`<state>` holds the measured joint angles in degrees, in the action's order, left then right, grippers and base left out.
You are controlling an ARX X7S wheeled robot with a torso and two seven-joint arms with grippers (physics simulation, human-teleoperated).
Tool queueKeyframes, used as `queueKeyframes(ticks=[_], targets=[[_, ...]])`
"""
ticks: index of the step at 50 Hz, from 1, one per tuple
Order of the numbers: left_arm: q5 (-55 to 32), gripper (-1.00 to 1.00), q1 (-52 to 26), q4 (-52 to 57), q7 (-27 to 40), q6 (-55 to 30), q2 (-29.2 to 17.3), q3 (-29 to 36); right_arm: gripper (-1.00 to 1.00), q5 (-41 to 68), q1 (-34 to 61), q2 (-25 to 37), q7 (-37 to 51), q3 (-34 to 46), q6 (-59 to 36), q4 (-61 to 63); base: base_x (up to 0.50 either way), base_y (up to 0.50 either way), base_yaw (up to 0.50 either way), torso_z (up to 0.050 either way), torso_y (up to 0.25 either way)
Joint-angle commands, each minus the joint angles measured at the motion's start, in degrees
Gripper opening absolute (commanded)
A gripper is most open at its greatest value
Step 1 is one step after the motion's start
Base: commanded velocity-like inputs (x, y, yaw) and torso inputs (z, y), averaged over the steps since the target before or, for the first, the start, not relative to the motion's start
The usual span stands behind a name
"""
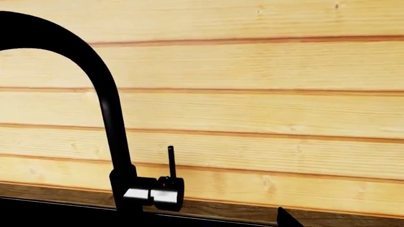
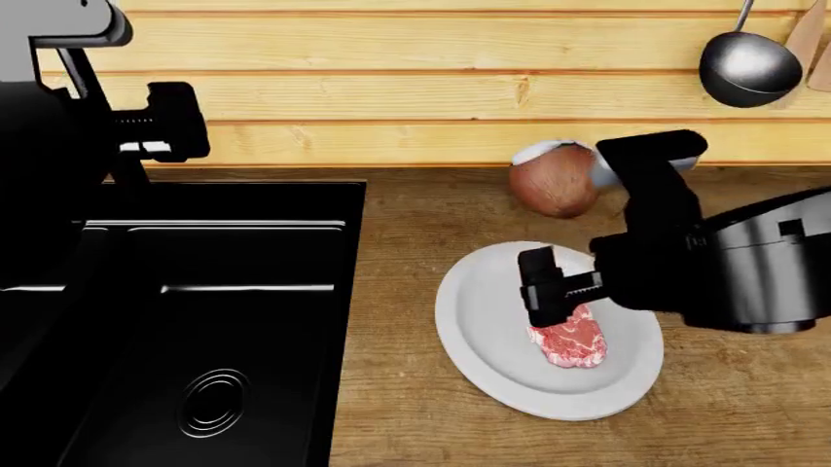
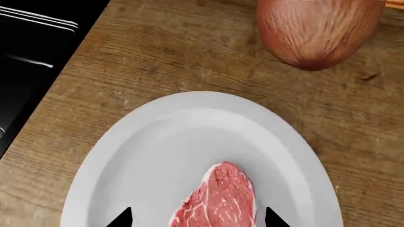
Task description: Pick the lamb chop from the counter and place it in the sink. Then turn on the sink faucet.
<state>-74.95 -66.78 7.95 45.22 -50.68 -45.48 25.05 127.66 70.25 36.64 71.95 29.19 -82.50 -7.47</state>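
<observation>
Lamb chop (image 2: pixel 569 340): lying on a white oval plate (image 2: pixel 484 321) on the counter (image 2: pixel 403 321), right of the sink (image 2: pixel 221 321). Right gripper (image 2: pixel 556 304): hanging just over the chop, fingers (image 3: pixel 122 218) standing apart on either side of the meat. Left gripper (image 2: pixel 162 122): hovering by the sink faucet (image 1: pixel 104 94); finger state cannot be told. Coconut (image 2: pixel 555 182): sitting behind the plate near the wall. Ladle (image 2: pixel 748 66): hanging on the wall.

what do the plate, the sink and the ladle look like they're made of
Plate: looks like glazed white ceramic, smooth with soft shading. Sink: glossy black, perhaps enamel or composite, showing sharp white reflections. Ladle: dark, nearly black material, with a dark grey-black bowl.
</observation>
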Motion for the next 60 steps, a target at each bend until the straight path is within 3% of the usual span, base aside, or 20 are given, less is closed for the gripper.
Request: queueKeyframes(ticks=[1,13,34,60], targets=[[0.09,1.00,0.29,0.04,-0.07,0.18,-0.07,0.07,1.00,4.23,0.12,3.07,2.31,4.59,0.64,-2.38,0.00,0.00,0.00,0.000,0.000],[-0.18,1.00,0.72,0.27,-0.05,0.45,-0.38,-0.20,1.00,2.27,-0.51,3.56,1.09,4.81,0.99,-1.74,0.00,0.00,0.00,0.000,0.000],[0.46,1.00,1.73,-0.03,-0.56,1.18,-0.20,0.17,1.00,-12.08,-5.64,0.08,-11.56,0.87,-0.29,-2.41,0.00,0.00,0.00,0.000,0.000],[0.71,1.00,1.50,-0.37,-0.84,1.31,-0.02,0.41,1.00,-17.18,-7.93,0.09,-17.31,1.98,1.16,-2.59,0.00,0.00,0.00,0.000,0.000]])
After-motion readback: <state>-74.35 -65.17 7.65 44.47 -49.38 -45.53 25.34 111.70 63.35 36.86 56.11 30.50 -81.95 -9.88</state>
